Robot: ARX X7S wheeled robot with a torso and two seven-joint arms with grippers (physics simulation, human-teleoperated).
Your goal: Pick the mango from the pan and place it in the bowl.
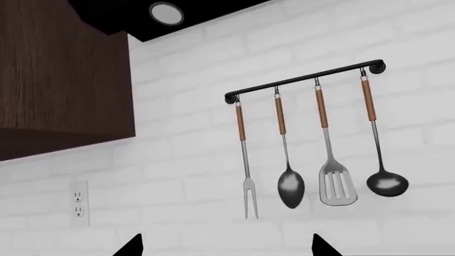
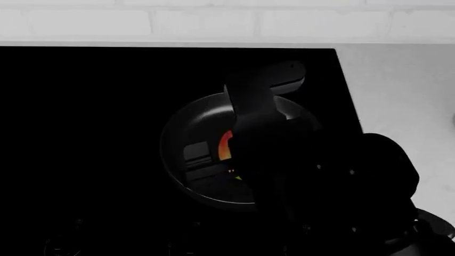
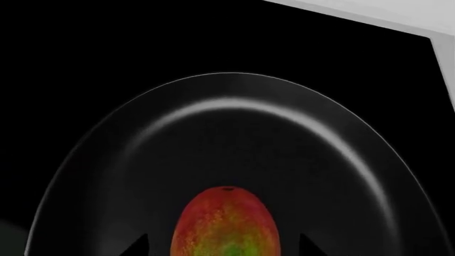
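The mango point(image 3: 226, 224), red-orange with a green patch, lies in the black pan point(image 3: 235, 133). My right gripper point(image 3: 221, 246) is open, one dark fingertip on each side of the fruit with a gap to each. From the head camera, my right arm point(image 2: 270, 138) covers most of the pan point(image 2: 178, 138). Only an orange sliver of the mango point(image 2: 225, 145) shows beside it. My left gripper point(image 1: 226, 246) is open and empty, raised toward the wall. The bowl is out of view.
The pan sits on a black cooktop point(image 2: 85, 106) with grey counter point(image 2: 398, 90) to its right and a white brick wall behind. The left wrist view shows a utensil rail point(image 1: 306, 77), a dark wood cabinet point(image 1: 64, 69) and an outlet point(image 1: 78, 202).
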